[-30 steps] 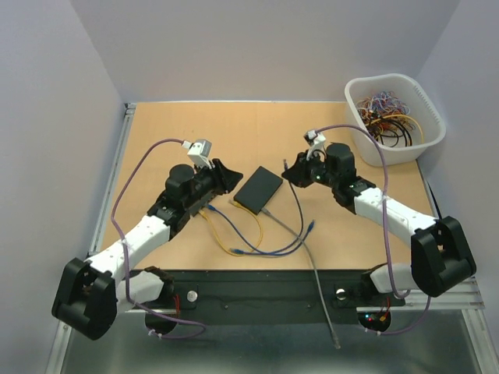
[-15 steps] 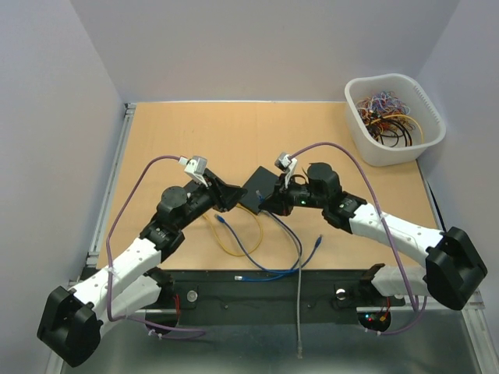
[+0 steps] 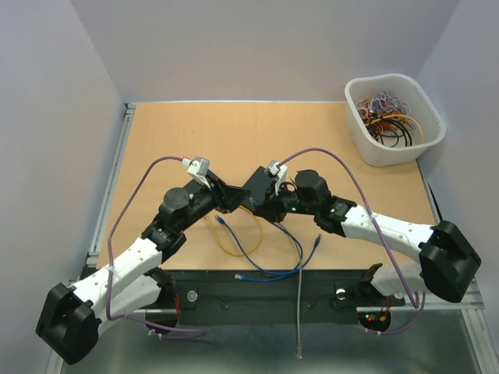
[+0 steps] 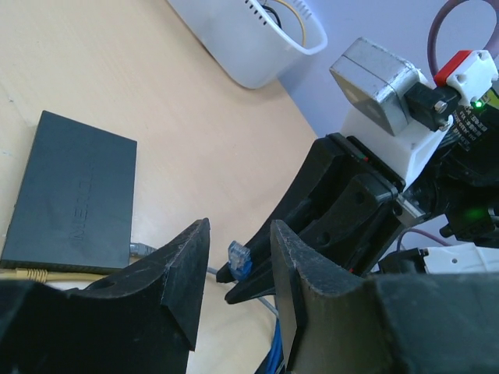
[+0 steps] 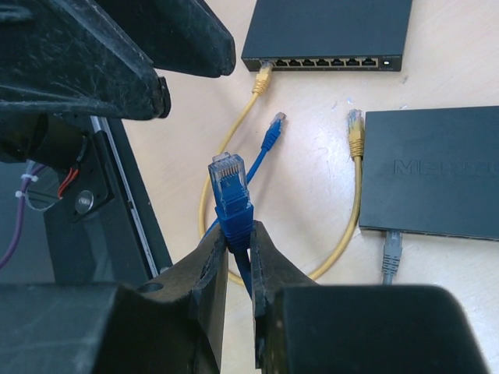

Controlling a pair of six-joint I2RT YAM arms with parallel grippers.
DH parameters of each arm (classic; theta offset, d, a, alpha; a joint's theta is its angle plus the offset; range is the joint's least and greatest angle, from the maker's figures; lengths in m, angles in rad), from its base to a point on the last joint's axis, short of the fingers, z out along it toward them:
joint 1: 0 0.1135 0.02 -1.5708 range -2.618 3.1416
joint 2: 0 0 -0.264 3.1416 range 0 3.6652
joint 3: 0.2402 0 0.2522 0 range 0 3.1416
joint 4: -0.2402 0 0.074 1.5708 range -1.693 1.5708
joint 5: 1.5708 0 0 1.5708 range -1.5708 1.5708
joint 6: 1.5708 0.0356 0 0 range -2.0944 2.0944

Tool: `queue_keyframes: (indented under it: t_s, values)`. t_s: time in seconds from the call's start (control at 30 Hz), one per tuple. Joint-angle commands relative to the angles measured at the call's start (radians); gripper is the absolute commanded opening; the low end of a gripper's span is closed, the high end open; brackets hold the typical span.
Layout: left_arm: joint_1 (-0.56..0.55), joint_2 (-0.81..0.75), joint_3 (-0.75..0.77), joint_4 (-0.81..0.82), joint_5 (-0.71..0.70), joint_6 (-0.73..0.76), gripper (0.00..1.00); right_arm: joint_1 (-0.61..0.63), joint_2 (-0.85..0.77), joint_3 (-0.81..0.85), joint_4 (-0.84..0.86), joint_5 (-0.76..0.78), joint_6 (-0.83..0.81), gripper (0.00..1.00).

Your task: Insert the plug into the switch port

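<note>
Within the last second the left arm and right arm have moved a little closer together near the middle of the table. The blue plug is clamped just below its head in the right gripper and now stands just beyond the tips of the parted fingers of the left gripper, which do not touch it. I read this as a hand-over or regrip, with insertion not yet begun. From above, the arms cover half the switch. The ports show only at 12 o'clock of the right wrist view, on a second switch — a yellow plug sits in the leftmost socket and the others look free.
</note>
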Motion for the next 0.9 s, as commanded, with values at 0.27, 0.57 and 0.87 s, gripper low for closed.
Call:
queue_keyframes:
  t_s: [0.27, 0.57, 0.87]
  values:
    - [-0.080, 0.065, 0.011, 0.033, -0.065, 0.023, 0.48, 0.043, 0.001, 0.060, 0.040, 0.088, -0.012, 0.00]
    - [-0.146, 0.133, 0.038, 0.008, -0.148, 0.047, 0.44, 0.059, 0.006, 0.070, 0.040, 0.112, -0.010, 0.01]
    - [-0.152, 0.127, 0.035, -0.002, -0.188, 0.043, 0.10, 0.068, -0.017, 0.057, 0.041, 0.132, -0.009, 0.00]
